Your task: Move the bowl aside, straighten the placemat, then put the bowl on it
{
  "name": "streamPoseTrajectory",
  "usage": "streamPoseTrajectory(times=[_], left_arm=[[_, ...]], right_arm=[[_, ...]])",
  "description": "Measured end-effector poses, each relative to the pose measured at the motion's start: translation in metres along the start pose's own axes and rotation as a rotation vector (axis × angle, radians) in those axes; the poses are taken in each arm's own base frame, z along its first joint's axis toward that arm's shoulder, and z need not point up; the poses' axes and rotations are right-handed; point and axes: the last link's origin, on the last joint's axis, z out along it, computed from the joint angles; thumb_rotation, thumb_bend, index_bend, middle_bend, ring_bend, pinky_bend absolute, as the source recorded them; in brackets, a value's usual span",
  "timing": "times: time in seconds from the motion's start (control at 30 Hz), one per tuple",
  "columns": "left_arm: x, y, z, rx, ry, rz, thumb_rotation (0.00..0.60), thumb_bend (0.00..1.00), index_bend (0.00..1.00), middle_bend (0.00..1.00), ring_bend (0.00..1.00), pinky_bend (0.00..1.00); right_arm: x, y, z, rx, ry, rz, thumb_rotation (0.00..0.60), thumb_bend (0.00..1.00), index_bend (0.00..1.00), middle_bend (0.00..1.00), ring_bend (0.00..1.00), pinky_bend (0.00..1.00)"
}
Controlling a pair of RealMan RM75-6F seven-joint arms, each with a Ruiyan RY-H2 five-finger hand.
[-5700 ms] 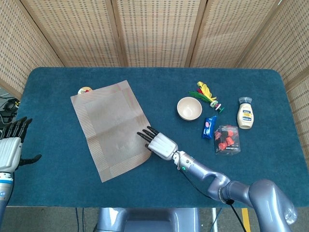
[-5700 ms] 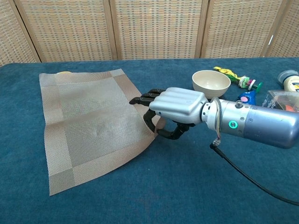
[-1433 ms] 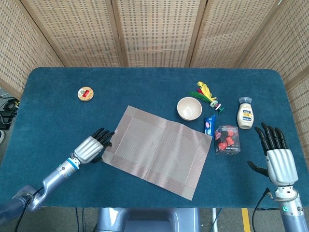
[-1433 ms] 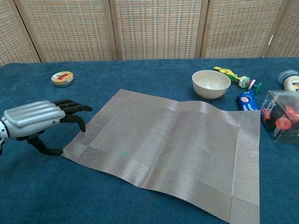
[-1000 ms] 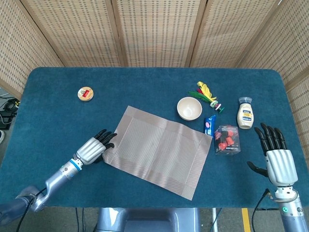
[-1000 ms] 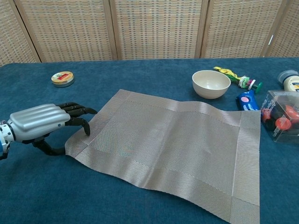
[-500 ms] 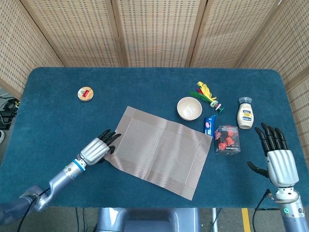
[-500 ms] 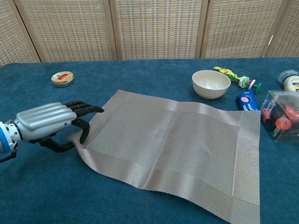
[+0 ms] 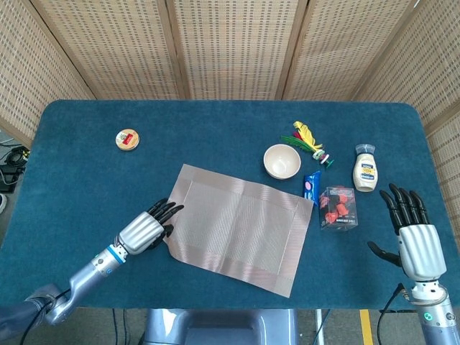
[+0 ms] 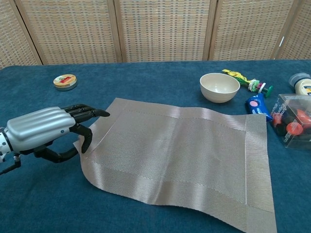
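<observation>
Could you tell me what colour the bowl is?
The bowl is plain cream, clearest in the chest view.

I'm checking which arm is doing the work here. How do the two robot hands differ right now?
The left robot hand lies low at the placemat, its fingers on the mat's left edge; the right robot hand is clear of everything, beyond the clear box. The left's fingers curl over the edge; the right's are spread, holding nothing. Both have silver backs and black fingers.
</observation>
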Motion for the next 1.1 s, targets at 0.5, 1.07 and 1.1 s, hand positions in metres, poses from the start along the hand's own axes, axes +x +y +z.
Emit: streamPoseTrajectory(times=[0.5,1.07,1.1], left_arm=[[0.019,0.033,-0.049,-0.080,-0.069,0.014,0.600,0.59,0.80,0.00,0.00,0.00],[0.020,0.056,-0.068,-0.132,-0.147,0.005,0.600,0.59,0.80,0.00,0.00,0.00],[0.020,0.056,-0.068,-0.132,-0.149,0.006,0.600,0.59,0.80,0.00,0.00,0.00]], right_arm=[[0.002,-0.002,-0.002,0.008,0.008,-0.002,0.600,0.00,0.00,0.00,0.00,0.00],[0.002,-0.002,-0.002,0.007,0.009,-0.003,0.600,0.00,0.00,0.00,0.00,0.00],[0.002,-0.002,-0.002,0.008,0.009,-0.003,0.600,0.00,0.00,0.00,0.00,0.00]])
